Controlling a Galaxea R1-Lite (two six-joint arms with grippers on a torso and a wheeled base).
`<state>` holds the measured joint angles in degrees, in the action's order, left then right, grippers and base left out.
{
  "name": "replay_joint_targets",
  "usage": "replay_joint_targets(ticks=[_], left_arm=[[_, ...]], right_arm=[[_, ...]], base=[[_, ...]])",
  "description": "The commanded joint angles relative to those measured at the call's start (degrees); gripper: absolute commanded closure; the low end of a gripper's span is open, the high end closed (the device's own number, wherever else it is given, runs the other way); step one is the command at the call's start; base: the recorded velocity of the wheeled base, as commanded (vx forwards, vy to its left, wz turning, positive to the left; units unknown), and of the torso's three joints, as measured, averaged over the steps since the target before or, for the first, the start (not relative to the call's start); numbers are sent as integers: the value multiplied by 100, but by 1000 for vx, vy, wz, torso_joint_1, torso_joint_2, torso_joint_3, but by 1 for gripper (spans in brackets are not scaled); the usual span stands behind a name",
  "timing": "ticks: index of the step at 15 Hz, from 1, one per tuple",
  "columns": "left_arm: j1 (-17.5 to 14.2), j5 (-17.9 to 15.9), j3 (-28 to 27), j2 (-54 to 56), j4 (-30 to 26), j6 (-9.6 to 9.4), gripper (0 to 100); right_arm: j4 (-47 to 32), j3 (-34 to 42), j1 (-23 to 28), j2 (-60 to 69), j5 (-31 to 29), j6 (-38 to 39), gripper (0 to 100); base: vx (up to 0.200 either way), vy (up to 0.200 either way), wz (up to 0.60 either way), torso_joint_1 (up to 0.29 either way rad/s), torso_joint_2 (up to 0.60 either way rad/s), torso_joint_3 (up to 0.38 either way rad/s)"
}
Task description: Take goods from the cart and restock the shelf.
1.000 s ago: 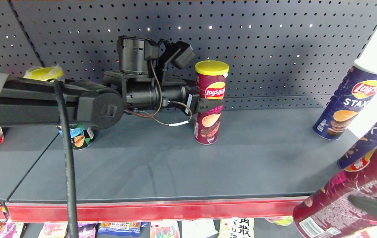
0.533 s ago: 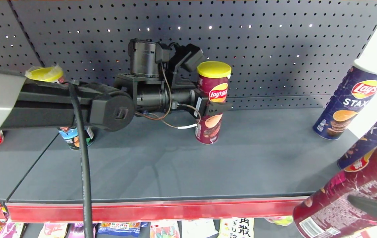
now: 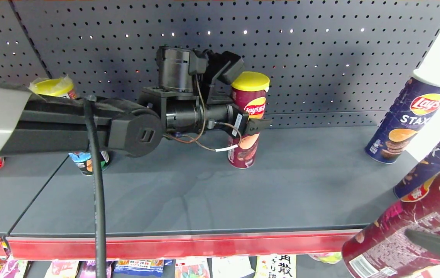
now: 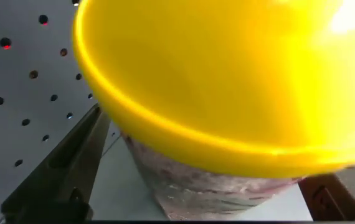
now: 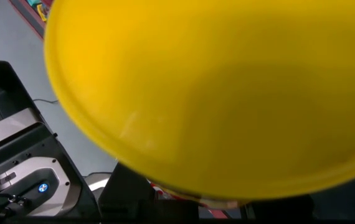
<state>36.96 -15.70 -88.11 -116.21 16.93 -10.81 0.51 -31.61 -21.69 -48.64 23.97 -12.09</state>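
Maroon with a yellow lid, a tall chip can (image 3: pixel 251 104) stood upright on the grey shelf (image 3: pixel 189 193), close to the pegboard (image 3: pixel 320 58) at the back and well apart from a blue can (image 3: pixel 405 119) at the right end. The left tool (image 3: pixel 258 122) reached in from the left at the can's mid height. Its fingers (image 4: pixel 62 171) were spread on either side of the can, and the left wrist view showed a gap between one finger and the can's side, so the can seemed to rest under its own weight. The step in hand looked like bringing the left tool in around the standing can to grip it. To do that well, the fingers would best remain wide while the arm went straight in along their own line, then close on the can, with no sideways swing, since a tall, narrow can would probably tip at a light knock. A loose wire (image 3: pixel 220 148) hung near the can's lower half and might catch it. At the lower right, in front of the shelf's red edge (image 3: pixel 173 245), the right tool (image 3: pixel 432 239) pinched a second can (image 3: pixel 409 231) of the same kind, tilted in the air. That one would likely go next on the bare stretch of shelf beside the first.
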Motion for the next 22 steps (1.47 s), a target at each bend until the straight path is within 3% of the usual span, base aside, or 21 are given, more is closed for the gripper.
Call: replay_joint_targets(ticks=[1, 9, 10, 16, 20, 22], left_arm=[[101, 76, -4, 29, 3, 9, 0], [136, 208, -92, -209, 12, 53, 0], [145, 173, -101, -218, 3, 79, 100], [109, -363, 163, 99, 3, 88, 100], [-101, -1392, 1103, 837, 38, 62, 100], [-339, -2086, 1525, 1066, 179, -202, 100]], right_arm=[[2, -3, -2, -5, 3, -4, 100], [2, -3, -2, 12, 3, -4, 100], [2, -3, -2, 12, 3, -4, 100], [2, -38, -2, 12, 3, -4, 100], [2, -65, -2, 4, 3, -4, 100], [10, -82, -2, 4, 12, -4, 100]], base=[[0, 0, 0, 0, 0, 0], [0, 0, 0, 0, 0, 0], [0, 0, 0, 0, 0, 0], [0, 0, 0, 0, 0, 0], [0, 0, 0, 0, 0, 0], [0, 0, 0, 0, 0, 0]])
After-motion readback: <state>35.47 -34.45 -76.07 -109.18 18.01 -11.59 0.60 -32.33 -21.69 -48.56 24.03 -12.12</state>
